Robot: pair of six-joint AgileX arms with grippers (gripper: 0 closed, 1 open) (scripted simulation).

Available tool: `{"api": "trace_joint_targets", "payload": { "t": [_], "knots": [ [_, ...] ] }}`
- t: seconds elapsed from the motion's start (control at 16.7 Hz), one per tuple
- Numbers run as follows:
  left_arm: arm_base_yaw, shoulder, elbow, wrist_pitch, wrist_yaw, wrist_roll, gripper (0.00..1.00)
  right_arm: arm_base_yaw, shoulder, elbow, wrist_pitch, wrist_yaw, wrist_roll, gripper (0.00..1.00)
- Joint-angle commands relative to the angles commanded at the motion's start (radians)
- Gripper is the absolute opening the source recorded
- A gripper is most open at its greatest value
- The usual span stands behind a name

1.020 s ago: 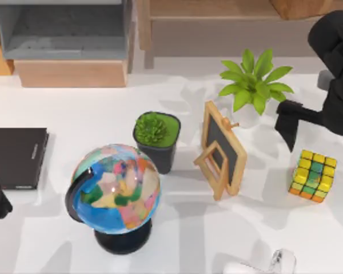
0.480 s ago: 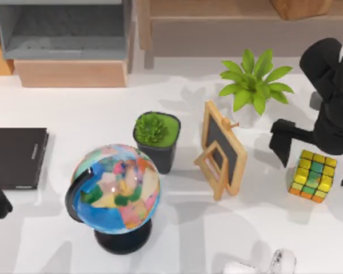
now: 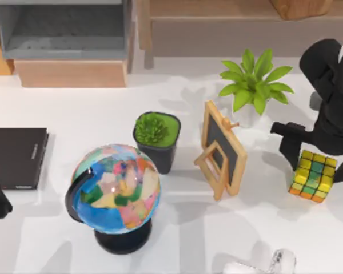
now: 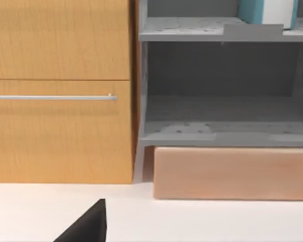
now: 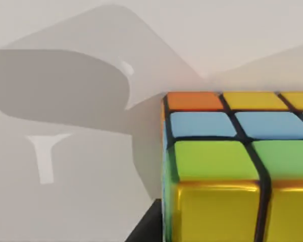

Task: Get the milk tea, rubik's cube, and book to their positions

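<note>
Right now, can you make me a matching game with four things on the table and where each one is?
Things:
1. rubik's cube
2. globe
3. thin black book
4. small chalkboard easel

Places:
A. at the table's left edge
B. between the black plant pot and the cube
C. under the right claw
D. just in front of the black plant pot

Pairs: 1-C, 2-D, 3-A, 4-B

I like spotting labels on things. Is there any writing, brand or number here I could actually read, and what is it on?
None can be read.
Thin black book, table's left edge: pale marks along its spine, too small to read.
Globe: coloured map patches, no legible names.
Small chalkboard: blank.
</note>
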State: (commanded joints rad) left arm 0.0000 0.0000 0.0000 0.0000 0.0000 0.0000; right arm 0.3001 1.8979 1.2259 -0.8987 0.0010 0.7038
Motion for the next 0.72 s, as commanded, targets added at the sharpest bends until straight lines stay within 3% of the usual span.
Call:
{"api": "trace_joint_targets", "payload": {
  "t": [0.36, 0.72],
  "knots": [
    [0.000, 0.000, 0.000, 0.000, 0.000, 0.000, 1.00, 0.000, 0.000, 0.000, 0.000, 0.000, 0.000, 0.02],
    [0.000, 0.000, 0.000, 0.000, 0.000, 0.000, 1.00, 0.000, 0.000, 0.000, 0.000, 0.000, 0.000, 0.00]
  ]
}}
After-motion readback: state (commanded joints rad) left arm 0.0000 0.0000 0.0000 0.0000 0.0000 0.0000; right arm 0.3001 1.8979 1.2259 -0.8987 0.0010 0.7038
